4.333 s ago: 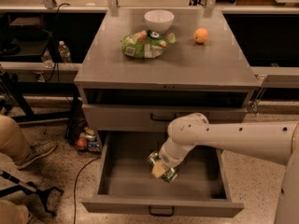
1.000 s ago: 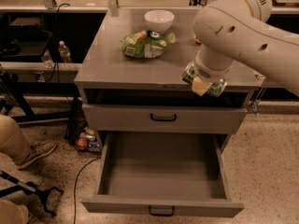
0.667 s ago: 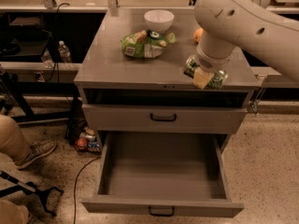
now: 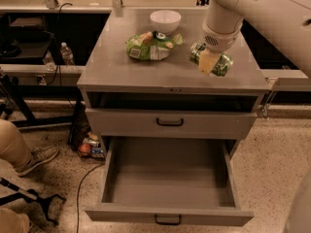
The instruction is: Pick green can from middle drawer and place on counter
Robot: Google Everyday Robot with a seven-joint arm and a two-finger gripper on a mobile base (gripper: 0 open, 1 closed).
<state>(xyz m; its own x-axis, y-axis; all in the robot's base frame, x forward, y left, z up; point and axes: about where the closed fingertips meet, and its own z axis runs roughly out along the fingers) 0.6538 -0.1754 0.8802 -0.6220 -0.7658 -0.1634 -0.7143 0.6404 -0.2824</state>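
1. Claw [image 4: 210,61]: hangs over the rt-front part of the bench [image 4: 112,67], pointing down from the big white arm [image 4: 252,8] that comes in from upper rt. Clenched on the green can [image 4: 222,65]; a pale finger crosses the can's front.
2. Green can: on its side in the grip, tilted, one end toward the back-left, the other toward the front-rt. Low over the bench surface. It is still held a little above the top.
3. Nearby on bench: light-green snack bag [image 4: 150,45] just left of the can, apart from it. White bowl [image 4: 165,21] behind the bag, toward the back edge.
4. Below: upper drawer front [image 4: 170,123] shut. Middle drawer [image 4: 167,178] pulled fully out, grey floor bare, no can inside.
5. Off to the side: water bottle [image 4: 66,55] on a shelf at left, a person's shoe [image 4: 39,157] on the floor at lower left.
6. Progress, my read: pick is done, since the can is out of the drawer and lifted up to bench level. Carry looks done too, w/ the can over a free patch of bench.
7. Left to do, my read: settle the can onto the top, let go, pull the claw clear. Can is on its side, so it may roll toward the rt edge once released.
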